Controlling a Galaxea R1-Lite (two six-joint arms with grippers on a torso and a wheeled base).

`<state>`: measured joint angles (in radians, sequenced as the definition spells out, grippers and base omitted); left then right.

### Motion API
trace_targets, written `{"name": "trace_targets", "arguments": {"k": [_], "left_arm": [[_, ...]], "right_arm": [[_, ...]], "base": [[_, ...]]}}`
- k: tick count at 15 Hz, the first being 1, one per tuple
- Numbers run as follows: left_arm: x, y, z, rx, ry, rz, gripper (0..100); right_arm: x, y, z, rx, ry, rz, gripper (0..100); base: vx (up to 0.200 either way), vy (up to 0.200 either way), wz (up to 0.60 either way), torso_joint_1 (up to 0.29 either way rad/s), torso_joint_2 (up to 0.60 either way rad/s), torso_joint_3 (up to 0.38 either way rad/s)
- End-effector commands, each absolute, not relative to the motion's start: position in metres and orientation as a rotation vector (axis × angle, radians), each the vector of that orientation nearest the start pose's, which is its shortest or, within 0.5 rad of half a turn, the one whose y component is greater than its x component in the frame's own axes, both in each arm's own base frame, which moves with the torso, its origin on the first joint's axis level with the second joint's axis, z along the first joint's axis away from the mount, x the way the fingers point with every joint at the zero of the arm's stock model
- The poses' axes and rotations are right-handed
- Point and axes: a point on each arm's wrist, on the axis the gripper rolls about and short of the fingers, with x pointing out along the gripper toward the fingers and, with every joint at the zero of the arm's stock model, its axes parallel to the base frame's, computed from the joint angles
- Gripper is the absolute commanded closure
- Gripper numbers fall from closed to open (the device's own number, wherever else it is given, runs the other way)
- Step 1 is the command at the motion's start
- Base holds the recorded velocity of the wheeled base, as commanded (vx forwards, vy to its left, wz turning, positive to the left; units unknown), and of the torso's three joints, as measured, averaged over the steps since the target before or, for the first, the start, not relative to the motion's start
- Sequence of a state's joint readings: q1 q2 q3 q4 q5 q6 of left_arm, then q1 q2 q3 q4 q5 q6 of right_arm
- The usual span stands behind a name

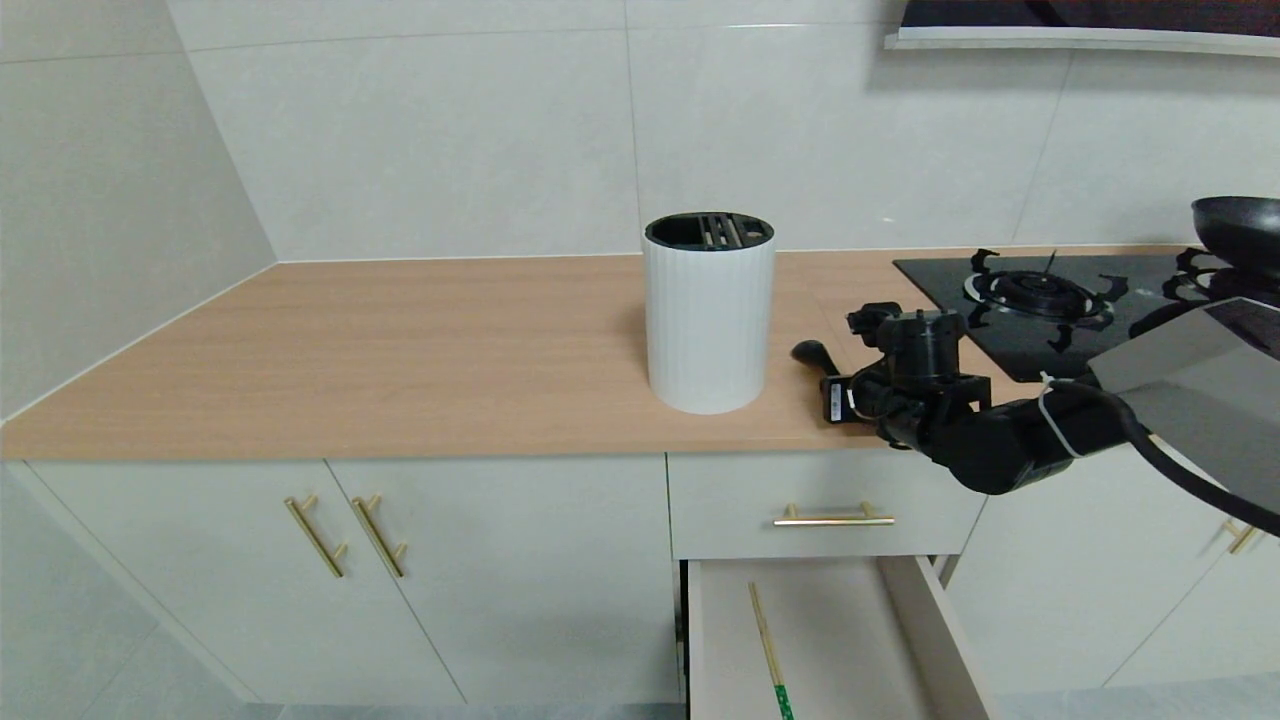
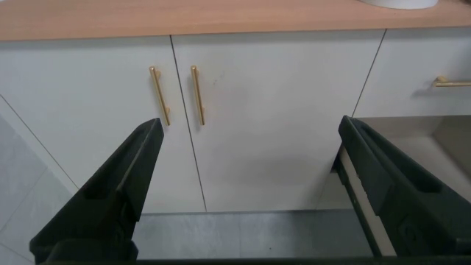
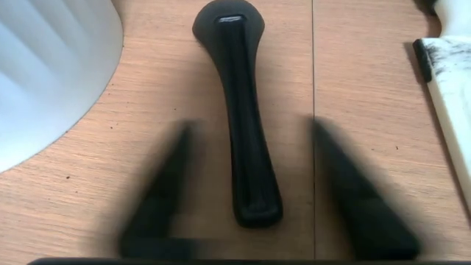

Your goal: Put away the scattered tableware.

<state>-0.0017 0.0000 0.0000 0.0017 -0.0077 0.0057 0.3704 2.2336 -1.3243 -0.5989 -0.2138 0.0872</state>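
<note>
head view: white ribbed cylindrical holder with black slotted top (image 1: pixel 708 315) upright on the light wooden surface (image 1: pixel 400 340), mid-counter. Just to its right, the rounded bowl of a black plastic spoon lies flat on the surface. The rest of it is hidden under the right gripper (image 1: pixel 840 380). The fingers are also covered by the wrist housing here. Black gas hob (image 1: pixel 1040 300) is further right, and a black pan (image 1: pixel 1240 225) on it is cut off by the frame edge. Below the surface, an open white drawer (image 1: pixel 915 620) holds one wooden chopstick with green tip (image 1: pixel 766 640), its lower end cut off

left wrist view: left gripper (image 2: pixel 249 125) is low in front of the white cabinet doors with brass bar handles (image 2: pixel 176 96), fingers (image 2: pixel 118 199) spread wide with nothing between them. A sliver of the holder (image 2: pixel 401 3) shows at the frame edge, and part of the drawer (image 2: pixel 441 147)

right wrist view: the handle (image 3: pixel 243 125) lies between the two fingers (image 3: pixel 158 199), which are spread with a gap on each side and not pinching it. The fingers are blurred, so tips are hard to make out. The holder wall (image 3: pixel 44 73) is close beside. A white dark-veined slab with black end (image 3: pixel 449 96) is mostly out of frame, can't identify it
</note>
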Motion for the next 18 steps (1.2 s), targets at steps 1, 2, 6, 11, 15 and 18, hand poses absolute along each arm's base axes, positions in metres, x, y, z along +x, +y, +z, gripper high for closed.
{"name": "trace_targets", "arguments": {"k": [1,2,6,11,15,18], "left_arm": [[-0.023,0.0,0.075,0.006,0.003,-0.009,0],[-0.023,0.0,0.075,0.006,0.003,-0.009,0],[-0.023,0.0,0.075,0.006,0.003,-0.009,0],[-0.023,0.0,0.075,0.006,0.003,-0.009,0],[-0.023,0.0,0.075,0.006,0.003,-0.009,0],[-0.023,0.0,0.075,0.006,0.003,-0.009,0]], "right_arm": [[0.42,0.158,0.114,-0.004,0.306,0.143,100],[0.42,0.158,0.114,-0.004,0.306,0.143,100],[0.417,0.158,0.117,-0.003,0.305,0.145,100],[0.392,0.149,0.157,0.017,0.263,0.148,100],[0.307,0.146,0.225,0.08,0.331,0.213,100],[0.246,0.13,0.251,0.084,0.406,0.256,100]], "base": [[0.0,0.0,0.0,0.0,0.0,0.0],[0.0,0.0,0.0,0.0,0.0,0.0],[0.0,0.0,0.0,0.0,0.0,0.0],[0.0,0.0,0.0,0.0,0.0,0.0],[0.0,0.0,0.0,0.0,0.0,0.0],[0.0,0.0,0.0,0.0,0.0,0.0]]}}
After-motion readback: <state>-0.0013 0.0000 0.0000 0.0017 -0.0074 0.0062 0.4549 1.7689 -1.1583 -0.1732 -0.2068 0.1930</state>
